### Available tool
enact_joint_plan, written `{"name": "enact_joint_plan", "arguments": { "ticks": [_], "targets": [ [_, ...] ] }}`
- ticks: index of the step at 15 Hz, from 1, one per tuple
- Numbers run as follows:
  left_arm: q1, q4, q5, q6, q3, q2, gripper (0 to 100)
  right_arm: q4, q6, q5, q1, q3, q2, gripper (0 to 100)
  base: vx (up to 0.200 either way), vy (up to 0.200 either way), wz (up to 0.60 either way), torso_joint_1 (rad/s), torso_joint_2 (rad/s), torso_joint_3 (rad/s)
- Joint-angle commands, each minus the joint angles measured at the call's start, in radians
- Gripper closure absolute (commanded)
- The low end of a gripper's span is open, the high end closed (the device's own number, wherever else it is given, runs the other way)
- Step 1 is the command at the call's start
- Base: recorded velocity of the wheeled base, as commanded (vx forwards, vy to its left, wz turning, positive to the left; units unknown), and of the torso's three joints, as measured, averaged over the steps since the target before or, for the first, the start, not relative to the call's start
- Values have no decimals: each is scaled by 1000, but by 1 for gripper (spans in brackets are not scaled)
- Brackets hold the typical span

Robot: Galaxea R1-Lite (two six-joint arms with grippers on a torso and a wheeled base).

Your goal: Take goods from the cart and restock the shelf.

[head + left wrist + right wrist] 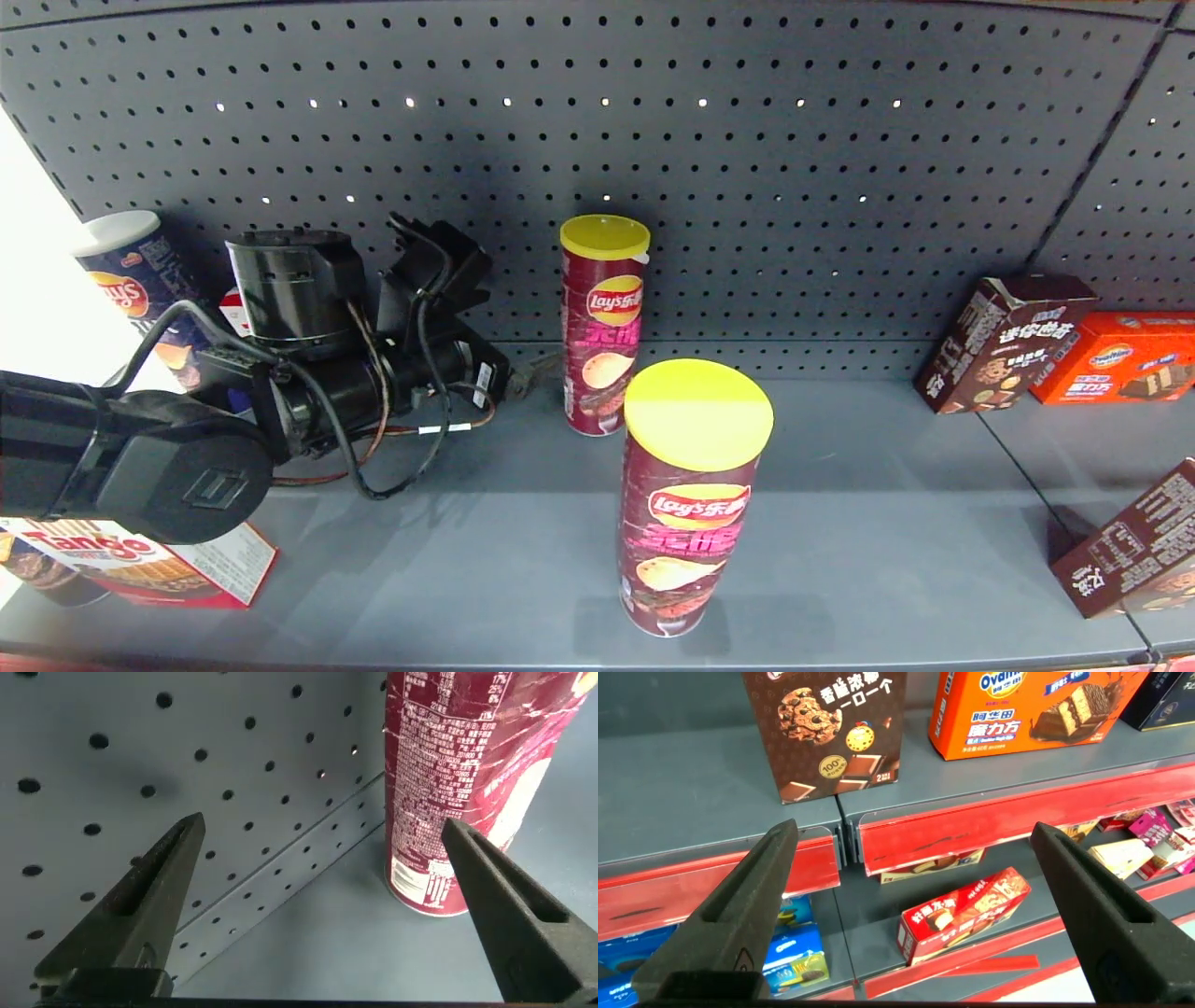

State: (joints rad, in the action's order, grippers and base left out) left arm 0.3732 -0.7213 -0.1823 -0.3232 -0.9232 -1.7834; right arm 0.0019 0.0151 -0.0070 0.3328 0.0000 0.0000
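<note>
Two maroon chip cans with yellow lids stand upright on the grey shelf (868, 523). The back can (602, 327) is close to the pegboard wall, and the front can (691, 495) is near the shelf's front edge. My left arm lies low along the shelf from the left, and its gripper (523, 373) is just left of the back can. In the left wrist view this gripper (322, 826) is open and holds nothing. The back can (467, 784) stands just beyond one finger (505, 905). My right gripper (915, 833) is open and empty in front of the shelf's red front rails.
A blue chip can (131, 280) and a flat wafer box (140, 560) sit at the shelf's left. On the right are a brown cookie box (1004, 341), an orange box (1120, 355) and another brown box (1130, 551). A lower shelf holds a red box (966, 915).
</note>
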Motion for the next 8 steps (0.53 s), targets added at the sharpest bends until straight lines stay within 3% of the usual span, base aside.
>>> {"name": "enact_joint_plan", "arguments": {
  "ticks": [1,8],
  "targets": [
    [-2,-18,14,6,29,9,0,1,0,-1,0,0,0,0,0,0,0,0,0,0],
    [-7,-35,90,6,43,15,0,0,0,-1,0,0,0,0,0,0,0,0,0,0]
  ]
}}
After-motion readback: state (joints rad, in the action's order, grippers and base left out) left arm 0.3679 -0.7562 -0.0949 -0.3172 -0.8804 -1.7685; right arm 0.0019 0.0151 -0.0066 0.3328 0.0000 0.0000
